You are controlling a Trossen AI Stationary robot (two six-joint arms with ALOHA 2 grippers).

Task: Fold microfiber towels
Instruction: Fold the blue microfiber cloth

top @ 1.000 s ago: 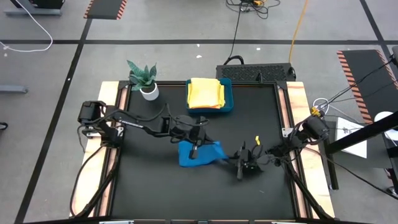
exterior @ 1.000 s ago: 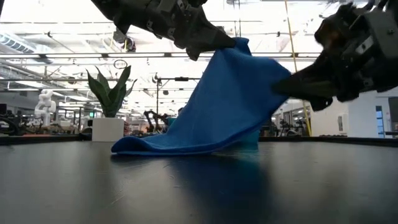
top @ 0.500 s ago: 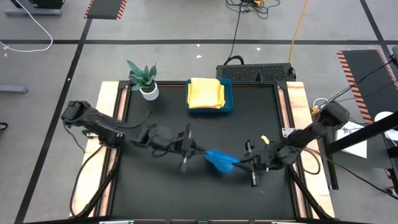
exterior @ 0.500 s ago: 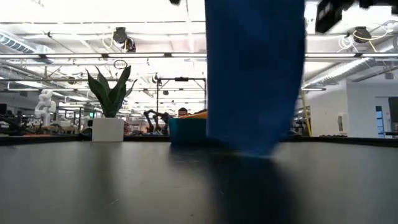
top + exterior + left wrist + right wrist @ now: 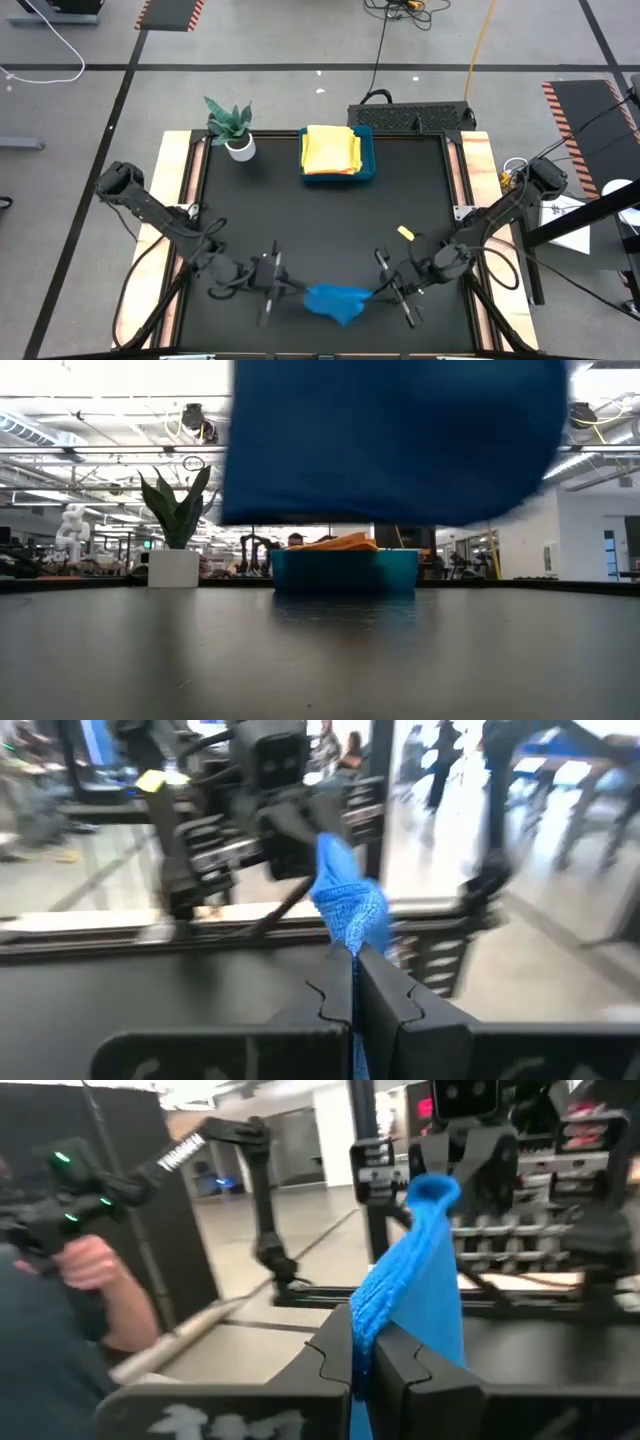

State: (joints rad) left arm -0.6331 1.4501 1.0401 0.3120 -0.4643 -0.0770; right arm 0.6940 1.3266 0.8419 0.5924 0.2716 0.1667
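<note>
The soft blue microfiber towel (image 5: 336, 301) hangs bunched in the lower middle of the high view, clear of the black table (image 5: 400, 200), stretched between both arms. The left gripper (image 5: 277, 287) pinches one corner with its fingers closed tight; the right gripper (image 5: 385, 285) is clamped on the opposite corner. Folded yellow cloths (image 5: 330, 150) sit in the rigid teal tray (image 5: 366, 150) at upper centre. This looks like the spreading step; next the arms likely need to draw apart and lower the towel flat.
</note>
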